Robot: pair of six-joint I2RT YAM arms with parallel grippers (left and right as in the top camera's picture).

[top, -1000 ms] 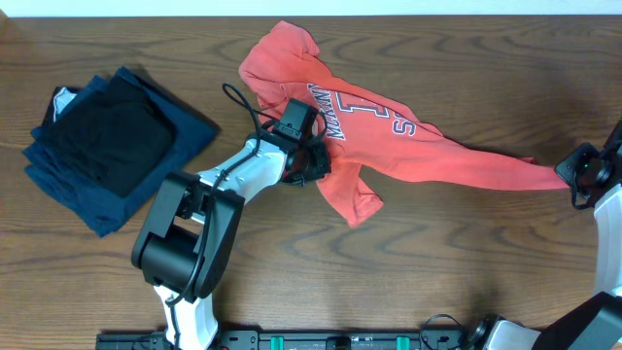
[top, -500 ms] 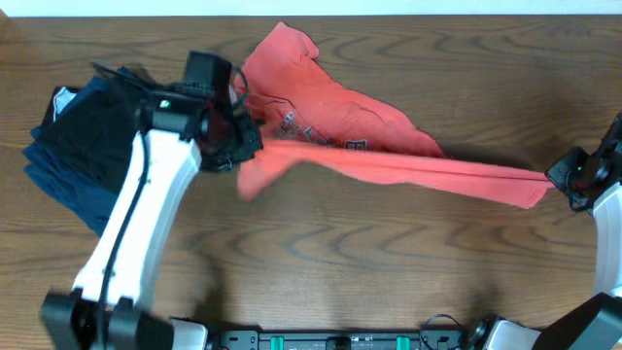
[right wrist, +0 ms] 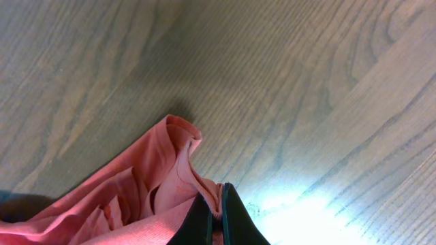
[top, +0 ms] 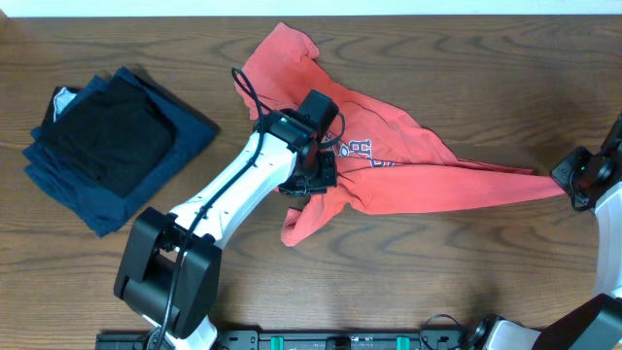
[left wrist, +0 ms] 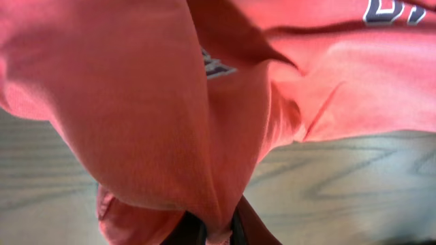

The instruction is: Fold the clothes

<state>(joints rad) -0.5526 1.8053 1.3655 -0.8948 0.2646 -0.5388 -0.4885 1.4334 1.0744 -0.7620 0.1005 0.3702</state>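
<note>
We were straightening the coral-red T-shirt (top: 408, 170) at centre frame, left gripper (top: 311, 181) and right gripper (top: 568, 181) both clamped on it; next, we judged, pull it flat.

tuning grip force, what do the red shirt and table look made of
The shirt looks like soft knit cloth, probably cotton, matte: it drapes and bunches into loose folds. The table is wood or wood-look laminate: brown grain lines, smooth slight sheen, with glare in the right wrist view.
</note>
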